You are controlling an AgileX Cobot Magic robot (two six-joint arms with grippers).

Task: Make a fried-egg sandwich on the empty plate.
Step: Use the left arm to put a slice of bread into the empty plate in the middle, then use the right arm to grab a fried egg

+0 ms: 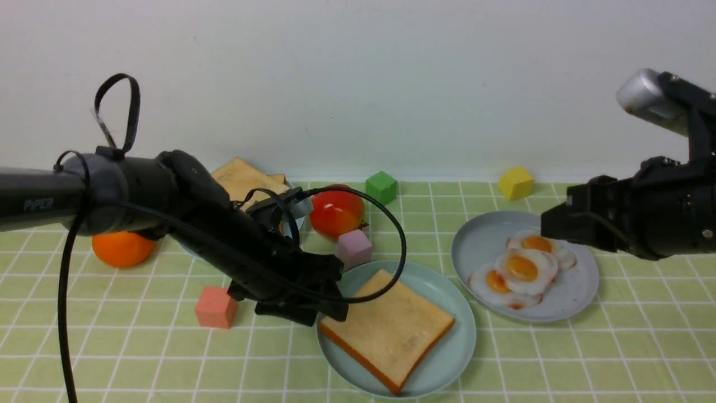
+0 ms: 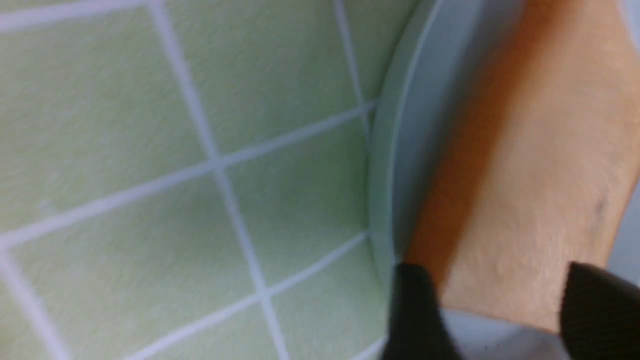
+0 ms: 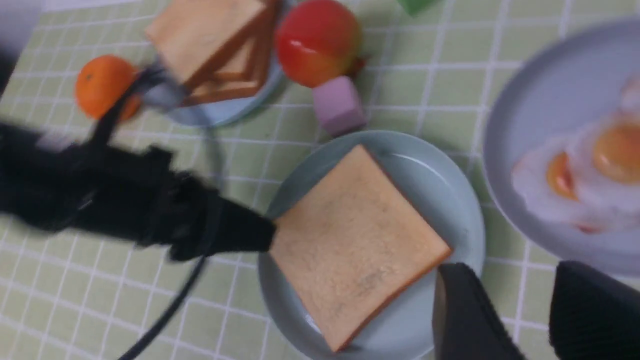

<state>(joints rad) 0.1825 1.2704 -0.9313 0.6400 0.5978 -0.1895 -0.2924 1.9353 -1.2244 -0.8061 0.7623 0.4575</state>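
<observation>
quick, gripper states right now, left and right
left gripper: open, jaws apart at a corner of the toast slice
right gripper: open, holding nothing

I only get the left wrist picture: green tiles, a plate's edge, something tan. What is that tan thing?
Observer: A whole square toast slice, lying flat and alone on the teal plate.
Operator: Where are the eggs, then?
Observer: Three fried eggs overlap on the grey plate, to the right of yours.
Operator: Is the other arm doing anything?
Observer: Its fingers hover near that grey plate, spread apart, nothing between them.
</observation>
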